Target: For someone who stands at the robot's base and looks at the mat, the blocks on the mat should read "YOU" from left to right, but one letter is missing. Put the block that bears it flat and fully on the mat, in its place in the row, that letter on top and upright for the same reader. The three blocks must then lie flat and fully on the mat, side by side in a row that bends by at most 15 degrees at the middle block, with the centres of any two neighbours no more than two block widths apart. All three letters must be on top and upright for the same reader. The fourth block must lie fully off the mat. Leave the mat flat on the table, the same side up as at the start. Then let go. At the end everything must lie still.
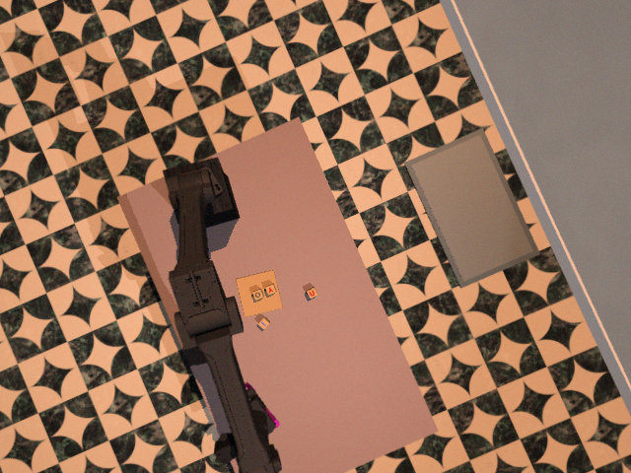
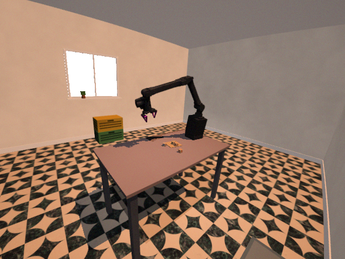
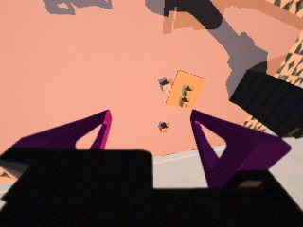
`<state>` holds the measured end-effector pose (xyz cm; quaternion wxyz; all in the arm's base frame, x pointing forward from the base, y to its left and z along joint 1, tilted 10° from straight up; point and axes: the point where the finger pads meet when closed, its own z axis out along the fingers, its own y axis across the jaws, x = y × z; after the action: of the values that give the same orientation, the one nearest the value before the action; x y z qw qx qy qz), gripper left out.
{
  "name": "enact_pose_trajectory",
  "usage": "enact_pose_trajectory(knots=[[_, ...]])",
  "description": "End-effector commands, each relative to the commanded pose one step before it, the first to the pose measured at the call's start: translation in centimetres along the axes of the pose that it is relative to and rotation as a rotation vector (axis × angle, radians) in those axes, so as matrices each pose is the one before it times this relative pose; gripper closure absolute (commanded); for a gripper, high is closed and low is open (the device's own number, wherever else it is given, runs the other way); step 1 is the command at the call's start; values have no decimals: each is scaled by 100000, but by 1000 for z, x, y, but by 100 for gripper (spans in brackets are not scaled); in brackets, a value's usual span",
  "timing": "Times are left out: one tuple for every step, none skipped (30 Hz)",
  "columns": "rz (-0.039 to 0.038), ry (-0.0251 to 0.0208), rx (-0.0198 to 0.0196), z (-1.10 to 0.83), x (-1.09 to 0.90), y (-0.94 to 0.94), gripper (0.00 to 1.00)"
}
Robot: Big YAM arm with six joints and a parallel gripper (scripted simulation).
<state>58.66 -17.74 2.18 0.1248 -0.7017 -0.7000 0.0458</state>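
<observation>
While the gripper is hanging high above the table, its purple fingers are standing fully apart and gripping nothing. Just beyond the fingertips in the wrist view, the U block (small, tan, its red letter on top) is sitting alone on bare tabletop. Farther out, the orange mat is carrying two blocks.

Counts: 1 orange mat on the counter. 4 letter blocks total: 2 on mat, O block and A block side by side; 2 off mat, U block and a fourth block just beside mat's edge. 1 arm.
</observation>
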Motion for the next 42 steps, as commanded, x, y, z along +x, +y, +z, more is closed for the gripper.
enact_pose_trajectory(knots=[[117, -394, -1332, -730, -105, 60, 0], [0, 0, 0, 0, 0, 0, 0], [0, 0, 0, 0, 0, 0, 0], [0, 0, 0, 0, 0, 0, 0], [0, 0, 0, 0, 0, 0, 0], [0, 0, 0, 0, 0, 0, 0], [0, 0, 0, 0, 0, 0, 0], [0, 0, 0, 0, 0, 0, 0], [0, 0, 0, 0, 0, 0, 0], [0, 0, 0, 0, 0, 0, 0], [0, 0, 0, 0, 0, 0, 0], [0, 0, 0, 0, 0, 0, 0], [0, 0, 0, 0, 0, 0, 0], [0, 0, 0, 0, 0, 0, 0], [0, 0, 0, 0, 0, 0, 0], [0, 0, 0, 0, 0, 0, 0], [0, 0, 0, 0, 0, 0, 0], [193, -1255, -3306, -1577, -209, 542, 0], [-587, -228, 328, 338, 435, -142, 0], [-944, -883, -608, -329, 654, -56, 0], [-301, -766, -800, -225, 274, 48, 0], [-439, -895, -333, 223, 399, 101, 0], [-611, -1239, -479, 306, 559, 133, 0], [-1344, -1598, -645, 388, 732, 159, 0], [-1649, -1958, -827, 463, 912, 180, 0], [-1942, -2304, -1026, 526, 1094, 191, 0], [-2213, -2623, -1240, 572, 1272, 189, 0], [0, 0, 0, 0, 0, 0, 0], [-2452, -2905, -1466, 596, 1443, 172, 0], [-2651, -3141, -1699, 596, 1599, 141, 0], [0, 0, 0, 0, 0, 0, 0], [-2803, -3327, -1940, 571, 1735, 96, 0], [0, 0, 0, 0, 0, 0, 0], [0, 0, 0, 0, 0, 0, 0], [-2902, -3458, -2183, 520, 1846, 40, 0], [-2949, -3527, -2399, 446, 1929, -29, 0], [-2943, -3538, -2593, 352, 1978, -104, 0], [-2885, -3494, -2755, 244, 1991, -182, 0], [-2780, -3398, -2878, 128, 1968, -257, 0], [-2635, -3255, -2954, 35, 1812, -321, 0], [0, 0, 0, -27, 96, -1, 0], [-2455, -3073, -2979, -99, 1816, -383, 0]])
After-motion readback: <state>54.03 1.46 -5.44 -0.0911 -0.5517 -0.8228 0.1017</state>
